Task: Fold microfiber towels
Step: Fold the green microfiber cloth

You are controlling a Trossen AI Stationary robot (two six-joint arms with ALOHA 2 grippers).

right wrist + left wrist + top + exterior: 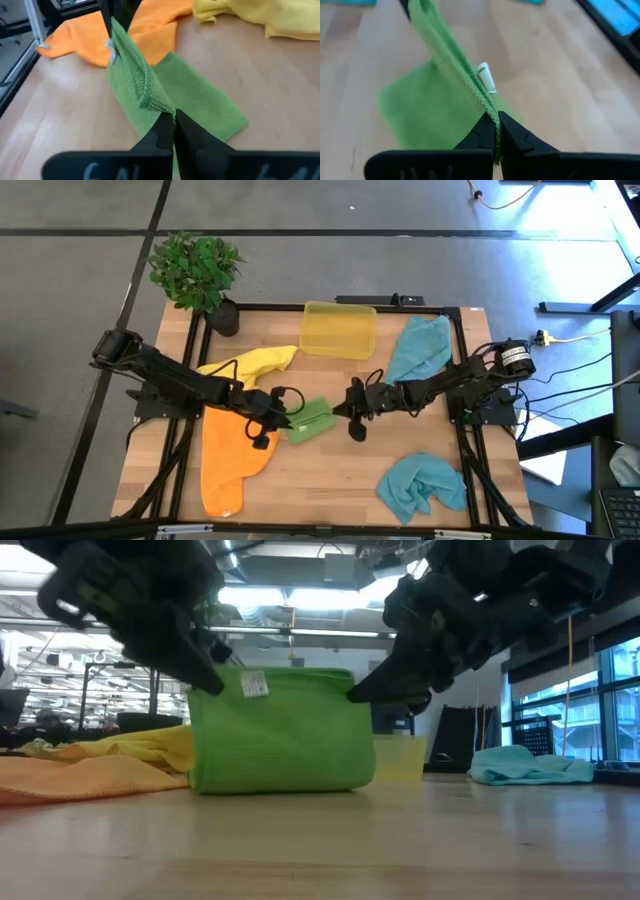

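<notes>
High view shows the green towel [309, 420] at the middle of the table [330, 490], between the two arms. The left gripper [283, 418] pinches one top corner with its fingers closed tight, and the right gripper [352, 412] is clamped the same way on the opposite corner. Seen from table height, the towel hangs doubled between them, its lower fold touching the wood. An orange towel [228, 455] and a yellow towel [250, 363] lie beside the left arm.

Bright overhead ceiling lights [290, 595]; blurred left wrist view.
</notes>
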